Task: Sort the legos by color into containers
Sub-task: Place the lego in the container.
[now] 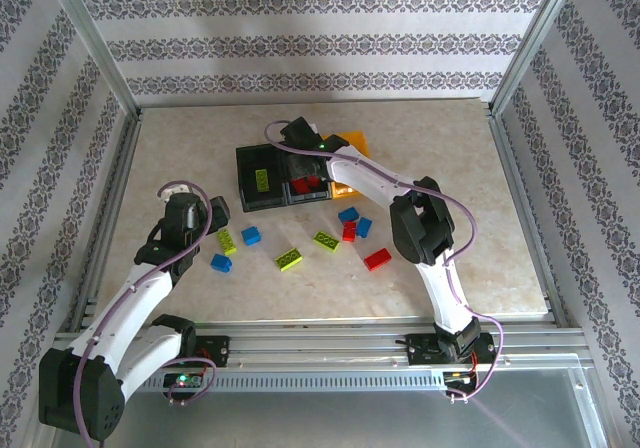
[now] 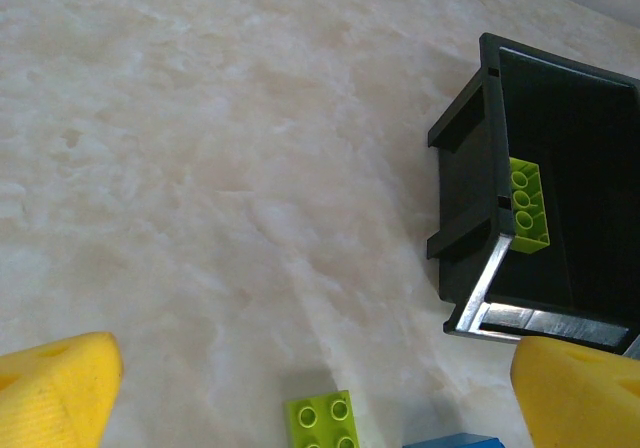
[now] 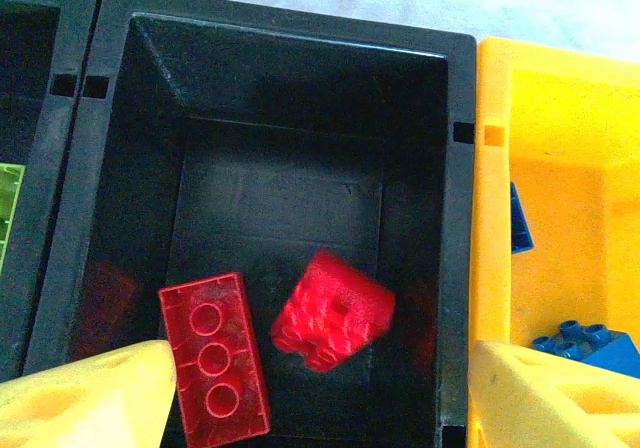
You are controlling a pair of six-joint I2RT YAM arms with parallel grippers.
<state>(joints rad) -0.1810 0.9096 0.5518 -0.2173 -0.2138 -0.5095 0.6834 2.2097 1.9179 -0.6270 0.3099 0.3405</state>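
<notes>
R gripper point(image 3: 315, 400) hangs spread over the mid black bin point(image 3: 290, 28), pinching nothing; 2 red legos point(image 3: 215, 353) lie inside. Lift straight up so the fingers clear the rim. L gripper point(image 2: 312, 393), also spread, hovers above a lime lego point(image 2: 322, 423) on the table point(image 2: 200, 168): centre it btwn pads, then descend.

Top camera looks steeply down from high behind; both wrist cameras face downward, close; they share the left black bin point(image 2: 465, 168).

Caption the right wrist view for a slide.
Open right gripper over black bin holding two red legos; blue legos in yellow bin.
</notes>
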